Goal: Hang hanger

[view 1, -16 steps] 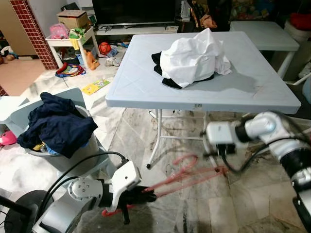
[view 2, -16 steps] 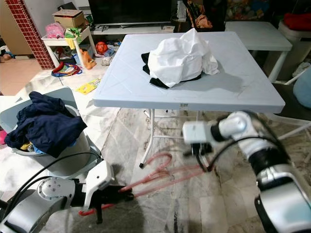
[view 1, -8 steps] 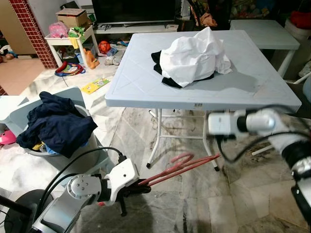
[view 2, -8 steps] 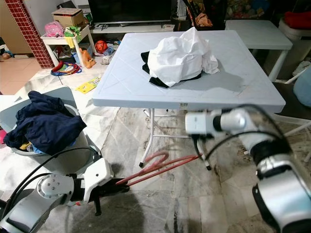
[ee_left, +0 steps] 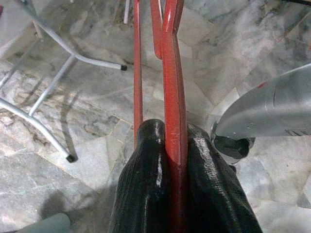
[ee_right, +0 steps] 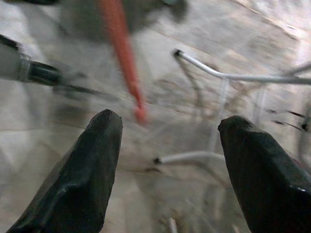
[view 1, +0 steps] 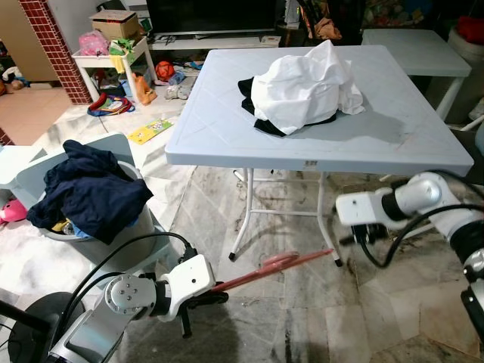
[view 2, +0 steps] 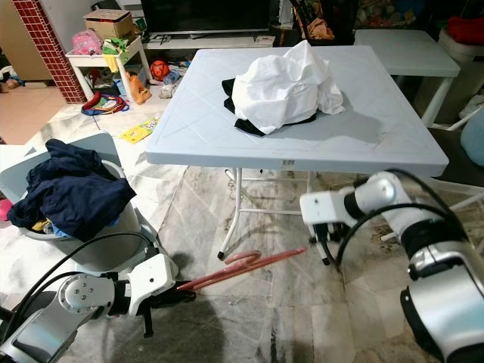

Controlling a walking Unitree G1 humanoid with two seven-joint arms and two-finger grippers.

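The red hanger [view 1: 265,268] is held low over the marble floor [view 1: 302,325], in front of the pale blue folding table [view 1: 227,128], with its long axis running from the left gripper [view 1: 215,286] out towards the robot's right and slightly away from it, the far tip reaching close to the table's front right leg [view 1: 327,227]. Its curved hook part sits about midway along, seen nearly edge-on from the head cameras. The left gripper has its two black fingers [ee_left: 146,194] pressed together on one end of the hanger; in the left wrist view the red bars run straight out from between the fingers, over the table's white leg frame [ee_left: 63,63] and the stone tiles. The right gripper [view 1: 361,236] is off the hanger, just beyond its free end and beside the table leg. From the right wrist view its fingers [ee_right: 77,184] are spread wide with nothing between them, and the hanger's tip shows blurred ahead of them, clear of both pads; the head views cannot settle that gap. On the table lies a heap of white cloth [view 1: 306,83] over something black. To the robot's left stands a basket [view 1: 98,242] piled with dark blue clothes [view 1: 91,189], with toys and a low shelf [view 1: 113,60] farther back
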